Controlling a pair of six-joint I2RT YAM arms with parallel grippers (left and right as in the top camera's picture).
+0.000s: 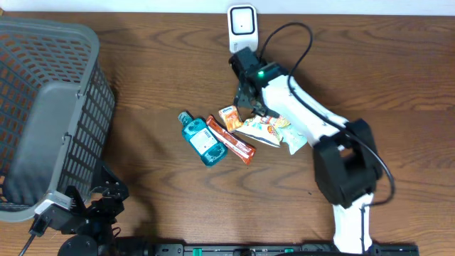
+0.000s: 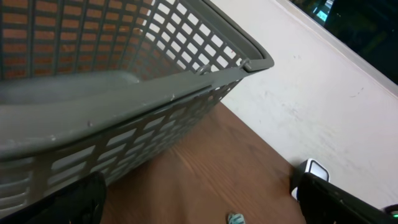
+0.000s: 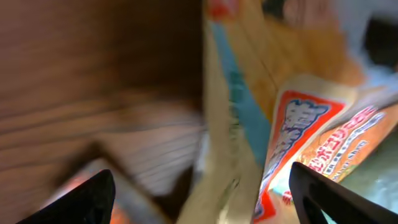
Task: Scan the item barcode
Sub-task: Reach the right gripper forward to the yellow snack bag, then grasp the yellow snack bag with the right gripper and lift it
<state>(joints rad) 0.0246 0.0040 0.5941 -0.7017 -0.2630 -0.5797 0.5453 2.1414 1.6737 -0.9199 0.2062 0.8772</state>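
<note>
Dark wood-grain table (image 1: 142,78) here, with a plain white wall (image 2: 323,106) running along the far edge. A big grey slatted basket (image 1: 43,107) takes up the left side. The white scanner (image 1: 242,23) stands at the back edge, about mid-table.

The stuff is all bunched in the middle. There's a blue mouthwash bottle (image 1: 200,139) lying flat, and an orange snack bar (image 1: 232,140) just beside it. Next come a small orange packet (image 1: 228,115) and a snack pouch (image 1: 261,129), with a pale packet (image 1: 295,140) at the right end of the heap.

My right pincer (image 1: 249,104) is down over that heap, between the small orange packet and the snack pouch. The scanner is just behind it. From the wrist view my fingers (image 3: 81,199) sit wide apart with printed packets filling the gap. It's blurry, so I can't tell which packet is which. Neither finger looks pressed against anything, so I'd call it apart with nothing clamped.

My left pincer (image 1: 105,197) is parked at the near-left corner next to the basket. Its fingers are spread wide with table, basket, white wall and scanner showing between them, and it isn't touching anything.
</note>
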